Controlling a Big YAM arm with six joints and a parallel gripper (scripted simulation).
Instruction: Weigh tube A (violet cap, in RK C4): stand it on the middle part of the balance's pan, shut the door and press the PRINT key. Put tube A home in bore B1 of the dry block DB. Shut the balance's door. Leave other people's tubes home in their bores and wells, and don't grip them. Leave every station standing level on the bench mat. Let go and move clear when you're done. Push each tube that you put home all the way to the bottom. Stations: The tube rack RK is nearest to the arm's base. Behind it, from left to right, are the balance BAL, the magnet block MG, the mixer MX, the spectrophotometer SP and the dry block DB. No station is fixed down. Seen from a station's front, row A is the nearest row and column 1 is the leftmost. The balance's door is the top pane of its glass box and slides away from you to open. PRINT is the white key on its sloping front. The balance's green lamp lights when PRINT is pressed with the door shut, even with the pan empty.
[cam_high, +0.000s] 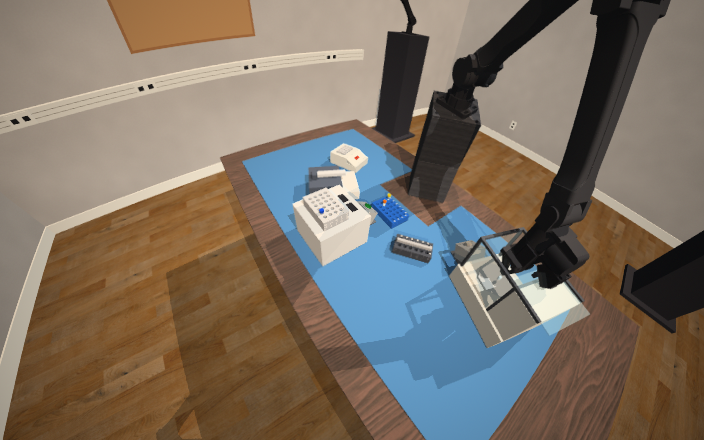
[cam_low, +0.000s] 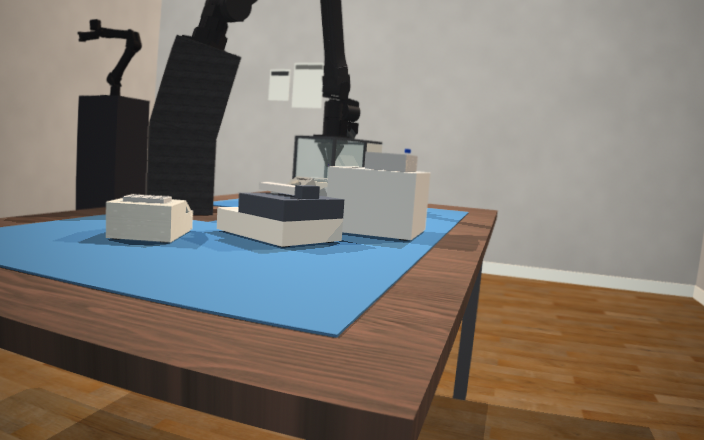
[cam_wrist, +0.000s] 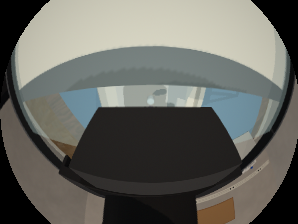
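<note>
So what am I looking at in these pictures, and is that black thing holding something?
The black arm is the robot; its jaws reach down into the glass box. The top picture looks down from above, the exterior one across the table from one end, and the wrist one from the arm itself. On the blue mat are the box, a blue rack, a black block and white machines. What the jaws hold, if anything, is hidden.
</note>
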